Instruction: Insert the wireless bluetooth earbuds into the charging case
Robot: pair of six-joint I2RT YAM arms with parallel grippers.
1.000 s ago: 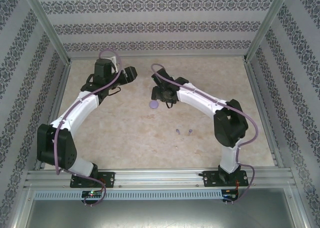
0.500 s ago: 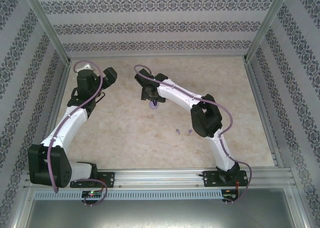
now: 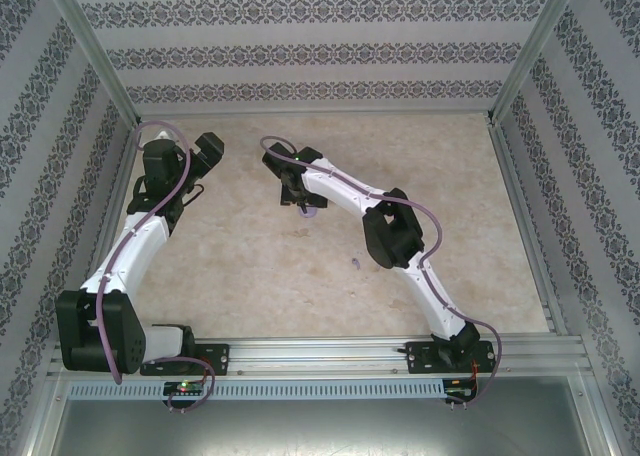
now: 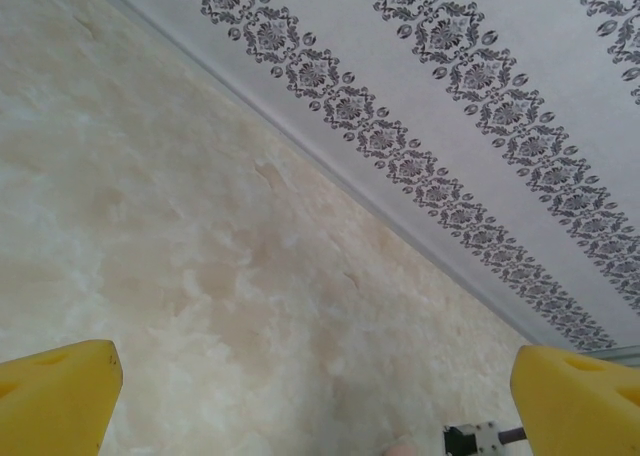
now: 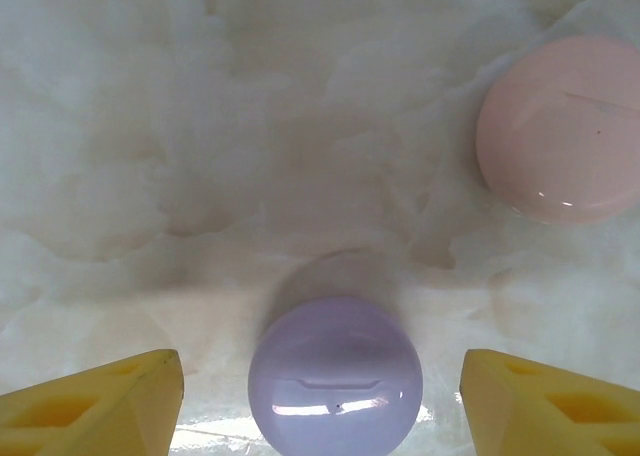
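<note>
From above, the right gripper [image 3: 295, 190] hangs just over the round glossy purple charging case [image 3: 311, 213]. A second ago it stood right of that case, and its arm has since reached further left. The left gripper [image 3: 208, 150] has drawn back and now sits well left of the case. One tiny purple stemmed earbud [image 3: 356, 264] lies on the beige marbled table [image 3: 250, 276], near-right of the case. Its twin, seen a second ago, is now covered by the right elbow.

At the left wrist, the yellow foam fingertips [image 4: 55, 396] are spread wide with nothing between them, over bare table below the patterned wall [image 4: 450, 76].

At the right wrist, the fingers stand apart on either side of the purple case, clear of it on both sides. A round pale pink case [image 5: 560, 126] sits beyond the purple case to the right, lid closed.
</note>
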